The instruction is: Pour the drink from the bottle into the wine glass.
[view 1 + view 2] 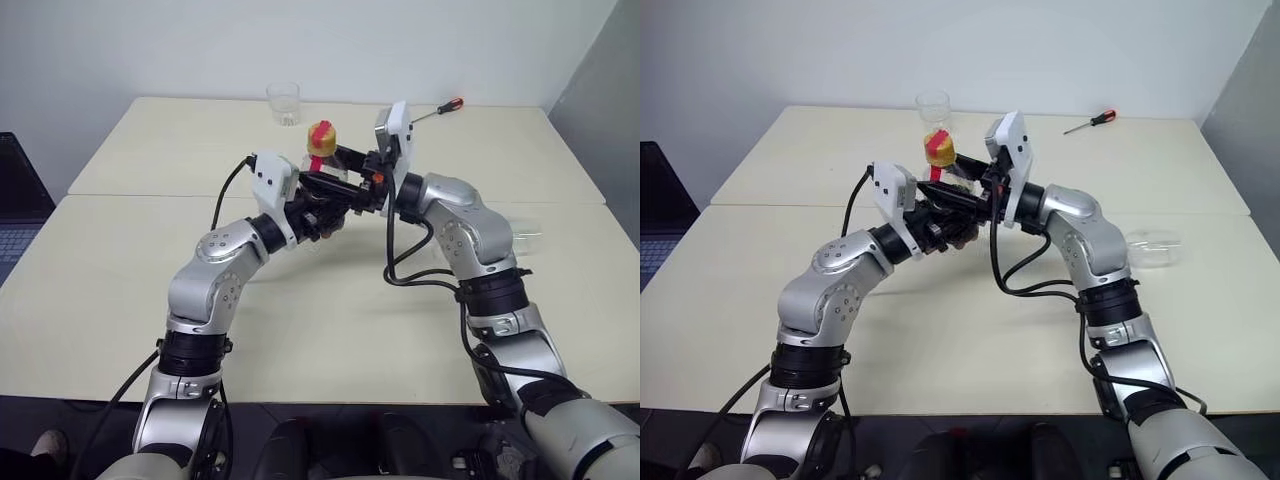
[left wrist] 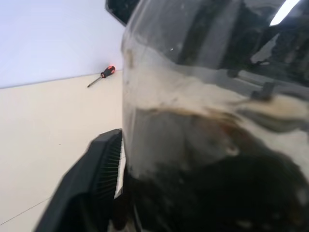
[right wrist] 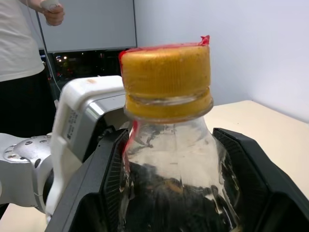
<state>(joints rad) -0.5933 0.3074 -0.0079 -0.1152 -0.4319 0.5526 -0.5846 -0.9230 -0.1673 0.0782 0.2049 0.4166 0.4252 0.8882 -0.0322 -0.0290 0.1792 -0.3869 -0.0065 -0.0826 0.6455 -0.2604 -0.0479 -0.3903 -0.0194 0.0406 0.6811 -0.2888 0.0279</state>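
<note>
While both claws meet above mid-worktop [image 1: 120, 300], bottle [image 1: 322, 150] stands upright between them, yellow cap [image 3: 166, 79] on. Right claw [image 3: 178, 193]: clamped on bottle shoulder. Left claw [image 1: 325, 205]: narrowed against the drink-filled [image 2: 203, 193] body, from the left. Wine glass: not located. Tumbler [image 1: 284, 103]: far side.

The bottle [image 3: 169, 145] is clear plastic with a yellow cap [image 3: 166, 79] edged by a strip of red label, and the drink [image 2: 217, 193] inside is dark brown-black. The table [image 1: 130, 280] is cream. The screwdriver [image 1: 440, 108] has a red and black handle.
</note>
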